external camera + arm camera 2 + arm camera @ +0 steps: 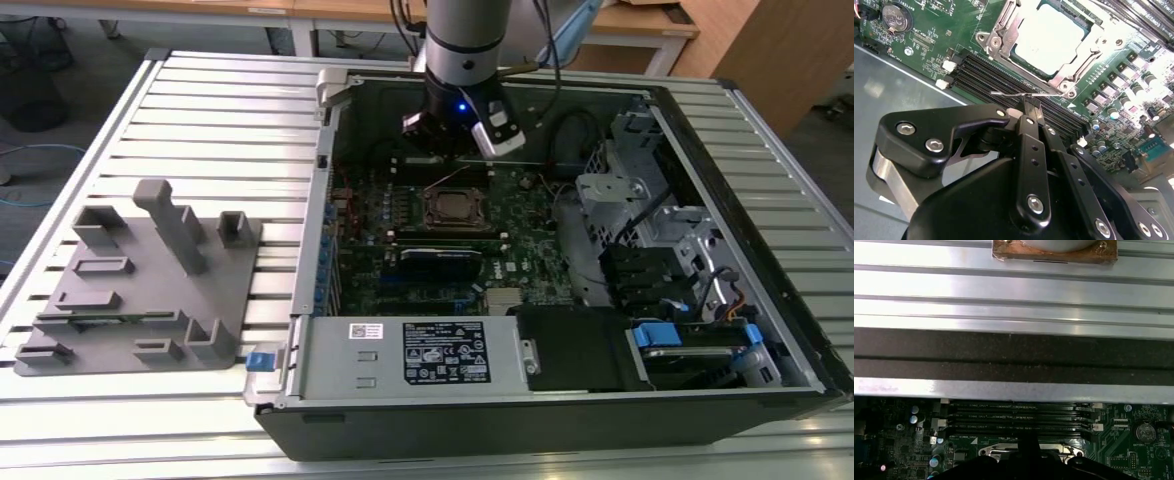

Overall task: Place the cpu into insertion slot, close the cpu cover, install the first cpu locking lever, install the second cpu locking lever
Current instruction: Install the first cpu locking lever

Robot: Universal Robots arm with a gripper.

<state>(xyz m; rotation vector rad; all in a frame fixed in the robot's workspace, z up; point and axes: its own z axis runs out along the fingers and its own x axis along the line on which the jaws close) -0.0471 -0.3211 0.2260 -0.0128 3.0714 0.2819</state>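
The cpu (pixel 1051 37) lies flat in the insertion slot (pixel 461 208) on the green board, its pale metal top showing through the cut-out of the cpu cover (pixel 1004 30), which is down over it. A thin wire locking lever (pixel 1004 93) sticks up at a slant from the socket's corner, out over the memory slots. My gripper (pixel 1032 106) is shut with its black fingertips near this lever. In the exterior view the gripper (pixel 461 158) hangs inside the open computer case, just behind the socket. In the first wrist view the socket's edge (pixel 999 452) peeks out beside the gripper's dark body.
Long black memory slots (pixel 984 70) lie right by the fingertips. A black graphics card (pixel 441 262) sits in front of the socket, with the power supply (pixel 427 355) nearer still and drive cages (pixel 641 230) on the exterior view's right. A grey fixture (pixel 134 290) stands on the slatted table.
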